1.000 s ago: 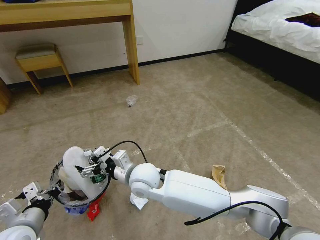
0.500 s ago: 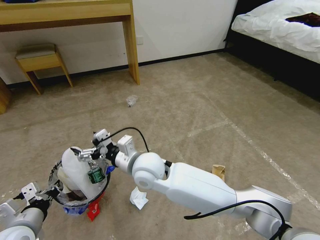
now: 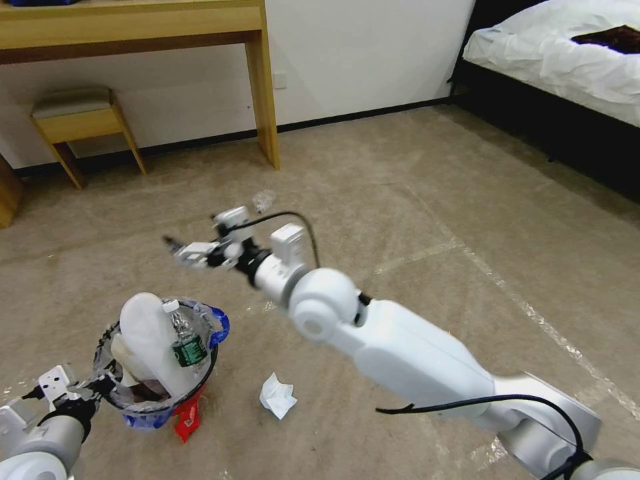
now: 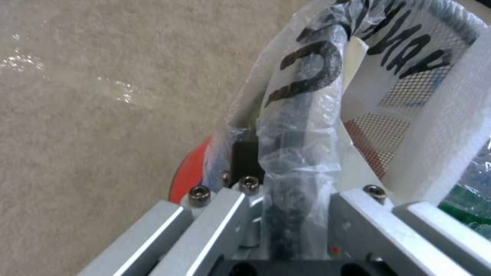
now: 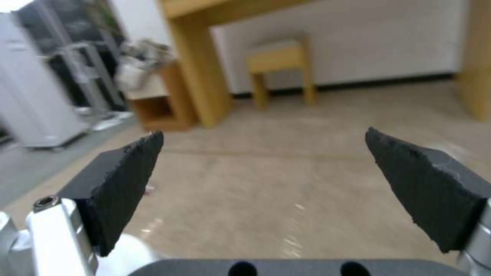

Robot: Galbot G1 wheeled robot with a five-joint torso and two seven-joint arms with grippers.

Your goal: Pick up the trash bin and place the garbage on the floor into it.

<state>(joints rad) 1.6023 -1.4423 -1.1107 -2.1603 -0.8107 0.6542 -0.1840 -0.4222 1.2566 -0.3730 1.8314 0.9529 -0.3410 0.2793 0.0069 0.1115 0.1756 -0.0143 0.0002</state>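
Head view: on a matte beige carpet streaked with glossy tape lines, the trash bin point(image 3: 157, 373), a small round red bucket lined with crinkled clear plastic, sits at the robot's left front, holding a flat white slipper sole point(image 3: 148, 337) and a green-labelled clear bottle point(image 3: 187, 341); the left gripper point(image 3: 100, 387) is at the bin's near rim; the right gripper point(image 3: 179, 248) hangs in the air above and beyond the bin, empty, with open floor all around it; a crumpled white paper point(image 3: 277, 396) lies just right of the bin, a red wrapper point(image 3: 188, 417) touches its base, and a clear plastic scrap point(image 3: 263, 200) lies well apart, near the leg of the wooden worktop point(image 3: 263, 100). Left wrist view: the metal jaws are clenched on the bin's dark rim point(image 4: 307, 115), wrapped in wrinkled plastic; white mesh-textured foam leans inside. Right wrist view: the right gripper's point(image 5: 263, 153) rough dark pads point(image 5: 122, 180) stand wide apart and released, bare carpet between them.
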